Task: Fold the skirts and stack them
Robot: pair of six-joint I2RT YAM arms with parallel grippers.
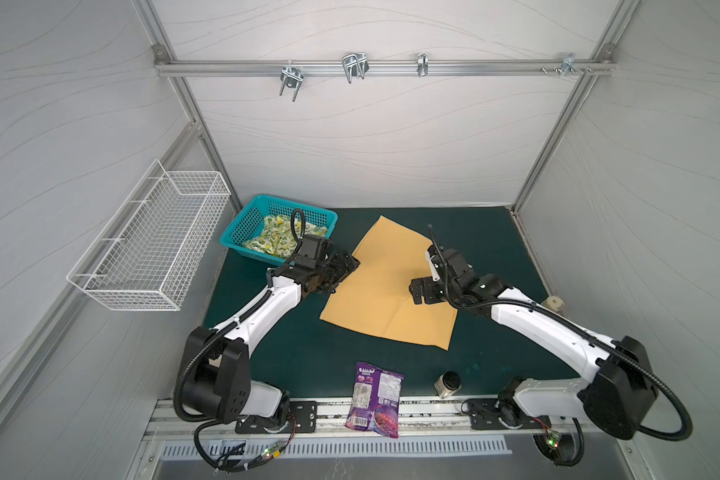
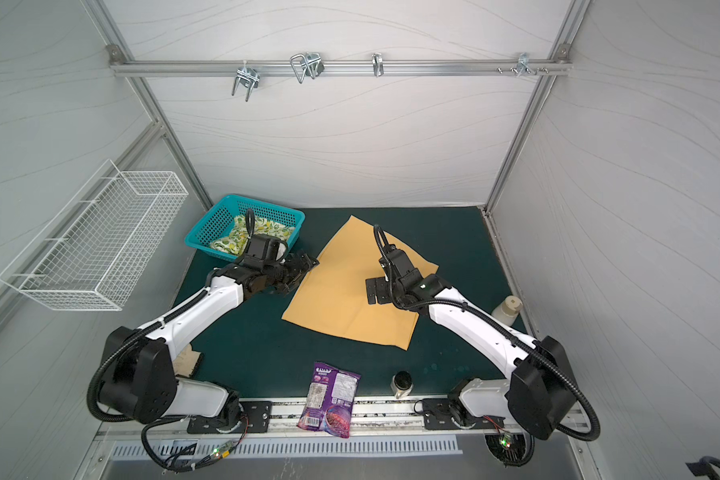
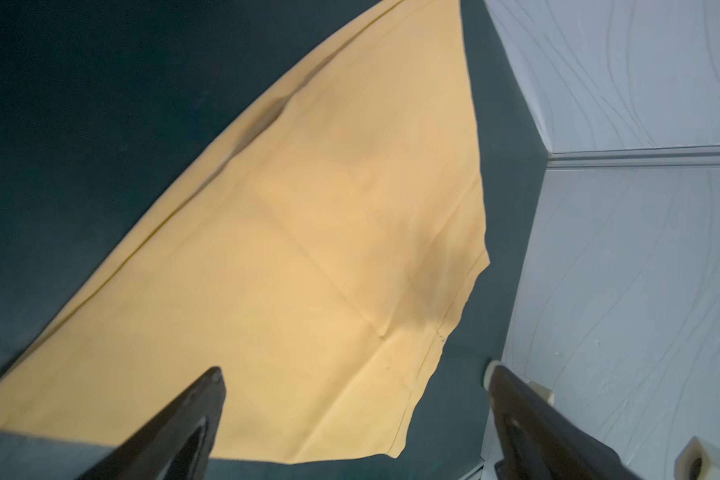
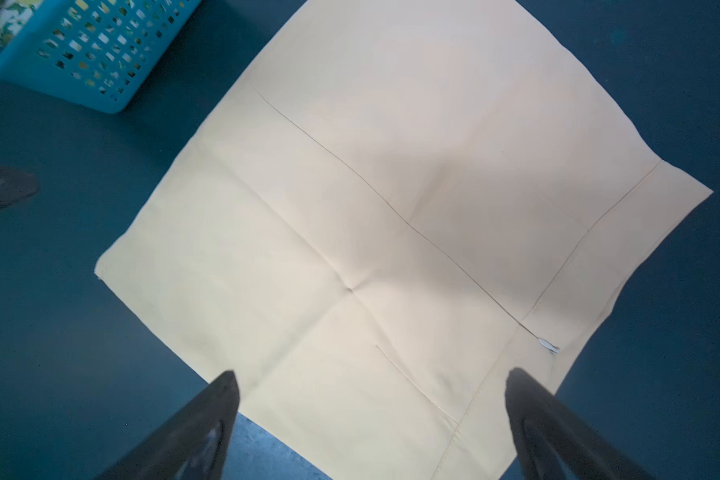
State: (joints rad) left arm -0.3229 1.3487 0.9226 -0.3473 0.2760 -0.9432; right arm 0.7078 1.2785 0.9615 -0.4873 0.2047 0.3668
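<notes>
The mustard-yellow skirt [image 1: 385, 299] [image 2: 341, 299] lies spread flat on the dark green mat in both top views. It fills the left wrist view [image 3: 308, 249] and looks paler in the right wrist view [image 4: 391, 208]. The lemon-print skirt [image 1: 273, 239] [image 2: 262, 228] lies crumpled inside the teal basket [image 1: 296, 203] at the back left. My left gripper [image 1: 341, 274] [image 3: 354, 370] hovers open over the yellow skirt's left edge. Open too, my right gripper [image 1: 416, 293] [image 4: 373, 372] hangs above the skirt's right part. Neither holds anything.
A purple snack bag [image 1: 377, 399] lies at the front edge, with a small dark-lidded jar [image 1: 449, 384] to its right. By the right wall stands a white bottle [image 1: 553, 303]. A white wire basket [image 1: 154, 245] hangs on the left wall.
</notes>
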